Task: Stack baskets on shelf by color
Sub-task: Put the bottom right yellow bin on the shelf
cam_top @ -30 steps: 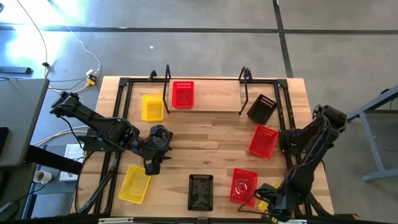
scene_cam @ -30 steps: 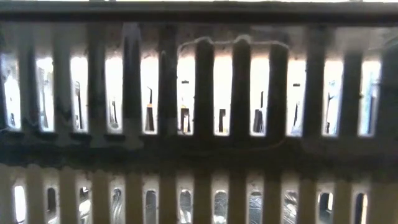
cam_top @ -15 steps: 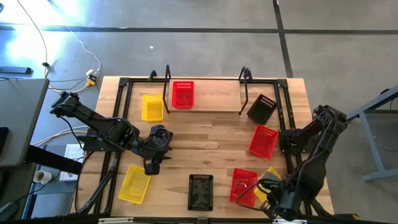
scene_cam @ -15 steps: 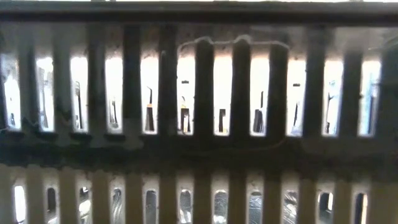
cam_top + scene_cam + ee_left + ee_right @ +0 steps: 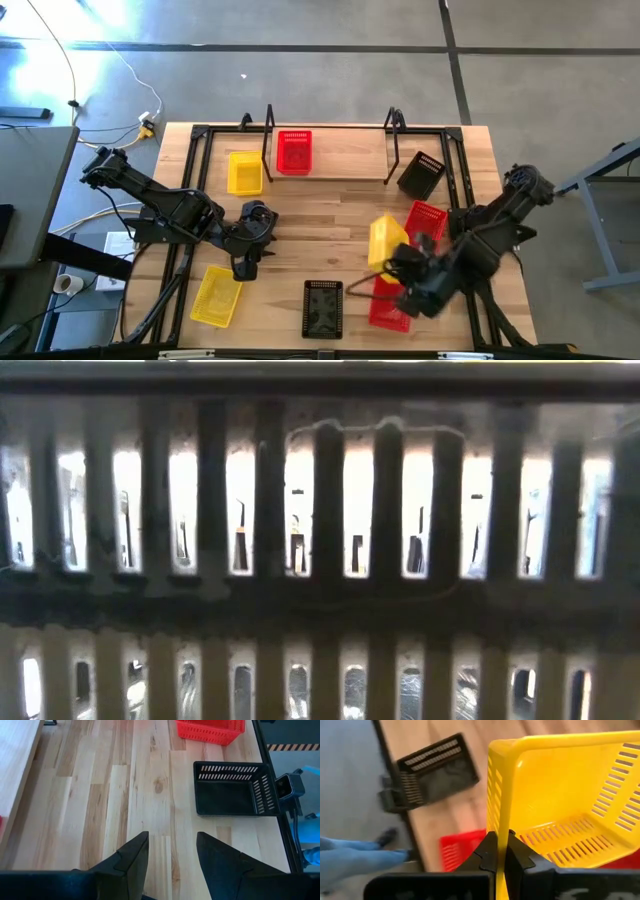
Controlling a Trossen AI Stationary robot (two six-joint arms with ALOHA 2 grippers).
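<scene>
Pinching one wall of a yellow basket (image 5: 570,800), the right claw (image 5: 405,268) carries it clear of the tabletop (image 5: 330,215), above a red basket (image 5: 388,312) lying beneath it. Gripping the rim probably leaves the hollow free for nesting on the shelf (image 5: 340,150) ahead of the claw. The carried basket hangs tilted, its opening turned back toward the claw; its long axis runs roughly shelfward, as far as the blur allows. The left claw (image 5: 170,860) waits released over bare wood, a black basket (image 5: 232,789) ahead of it.
</scene>
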